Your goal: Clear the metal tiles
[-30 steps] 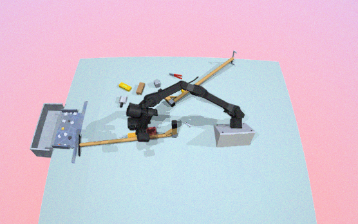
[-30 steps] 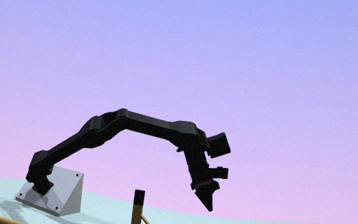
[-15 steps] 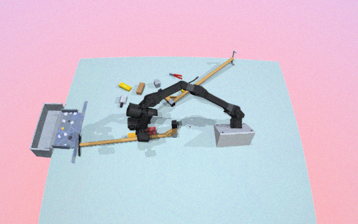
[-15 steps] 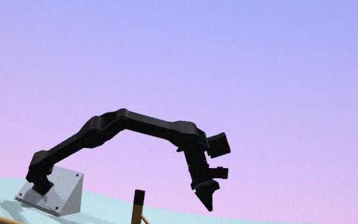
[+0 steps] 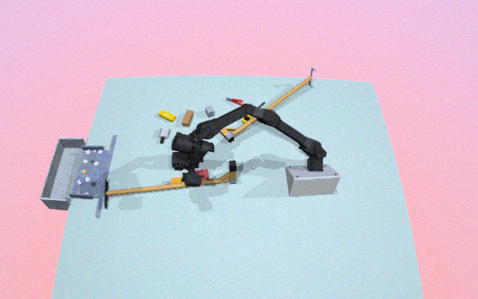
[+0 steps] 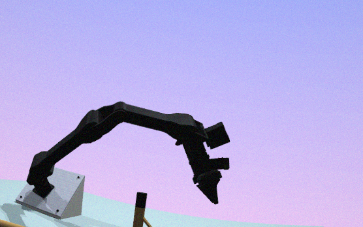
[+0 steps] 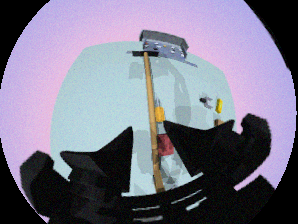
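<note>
The long scraper [image 5: 142,189] [image 7: 150,90] lies on the table, its dark blade beside the near edge of the steel plate [image 5: 106,165] and its raised grip [image 6: 139,213] toward the arm's base. Several small tiles [image 5: 87,179], mostly pale, with a yellow and a dark one among them, lie spread on the plate. The catch box [image 5: 52,168] [image 7: 162,38] is at the plate's far end; I see no tiles in it. My gripper [image 5: 192,180] [image 6: 215,202] [image 7: 148,125] is open and empty, fingers pointing down above the scraper's handle, not touching it.
A red block [image 5: 203,174] [image 7: 165,144] and a yellow-handled tool [image 5: 175,180] [image 7: 159,114] lie right beside the handle. A second long wooden tool [image 5: 292,90] lies diagonally behind the arm. A yellow block [image 5: 167,116], brown block [image 5: 187,118] and red pliers [image 5: 236,101] lie at the back.
</note>
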